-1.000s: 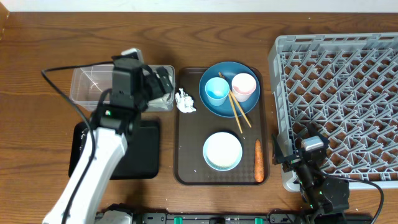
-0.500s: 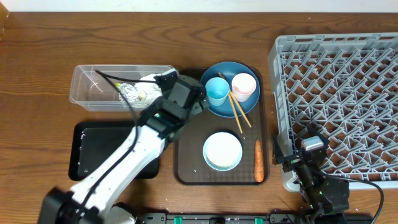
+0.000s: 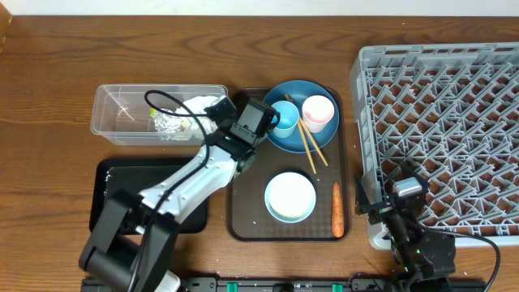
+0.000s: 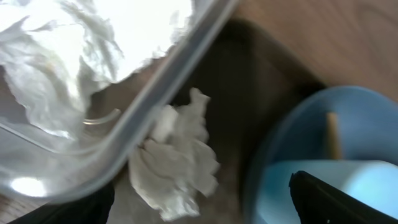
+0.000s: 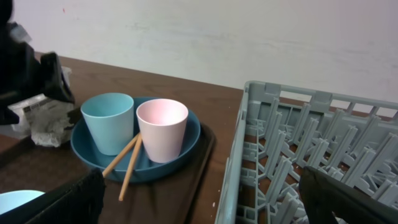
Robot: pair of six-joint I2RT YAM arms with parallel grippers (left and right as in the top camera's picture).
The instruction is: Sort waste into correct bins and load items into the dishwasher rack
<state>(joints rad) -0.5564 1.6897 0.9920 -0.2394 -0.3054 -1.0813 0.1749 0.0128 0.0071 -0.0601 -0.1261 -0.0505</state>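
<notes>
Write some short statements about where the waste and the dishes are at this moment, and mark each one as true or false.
1. The foil wrapper lies inside the clear tub. True.
2. The carrot lies in the black tray. False: it lies on the brown tray, beside the bowl.
3. The chopsticks rest on the plate, between the light-blue cup and the pink cup. True.
4. The pink cup stands in the rack. False: it stands on the plate.
5. The left pincer is shut on the tissue. False: it is open, and the tissue lies just outside the tub.
</notes>
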